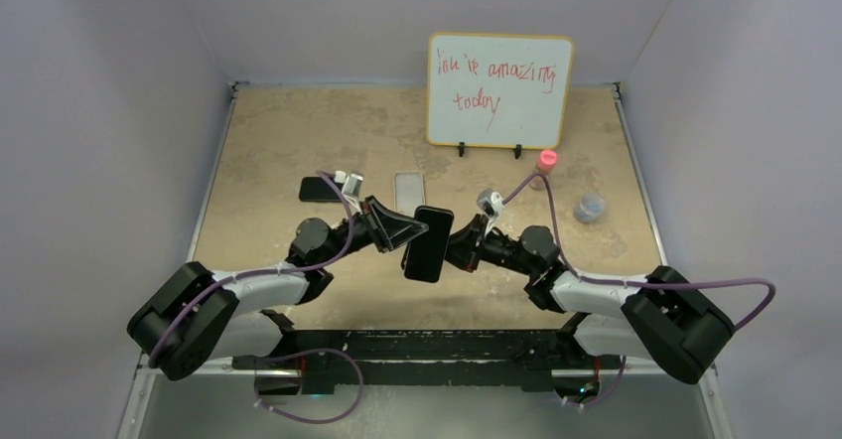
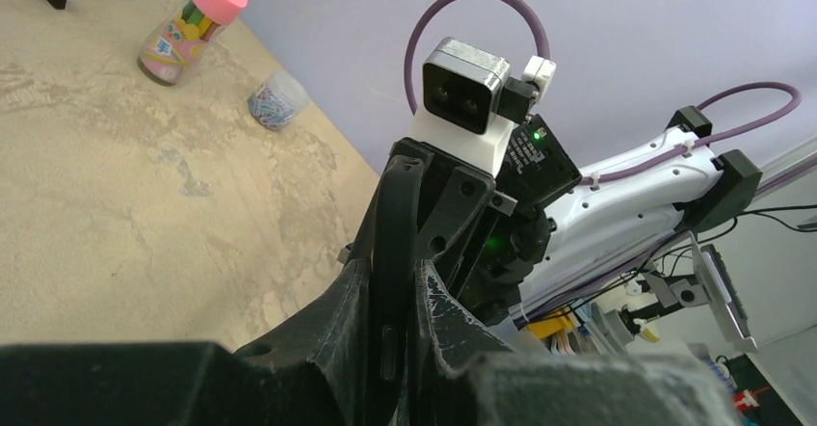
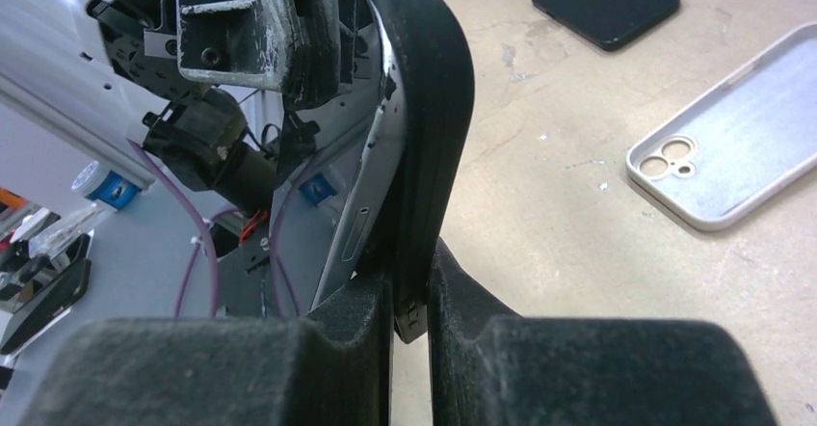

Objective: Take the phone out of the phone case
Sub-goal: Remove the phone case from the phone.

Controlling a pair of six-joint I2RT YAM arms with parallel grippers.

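Together, the left gripper point(image 1: 407, 232) and right gripper point(image 1: 454, 244) each pinch the black rubbery phone case point(image 1: 429, 250) up high, so the silver-edged phone point(image 3: 370, 187) can peel out.

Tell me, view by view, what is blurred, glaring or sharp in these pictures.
Top external: even, soft light, sharp throughout, no glare on the whiteboard. Left wrist: the left claw fills the bottom, dark and blurred, while the pink-capped bottle is fairly crisp. Right wrist: the right claw is out of focus up close; the white case on the table is sharp.
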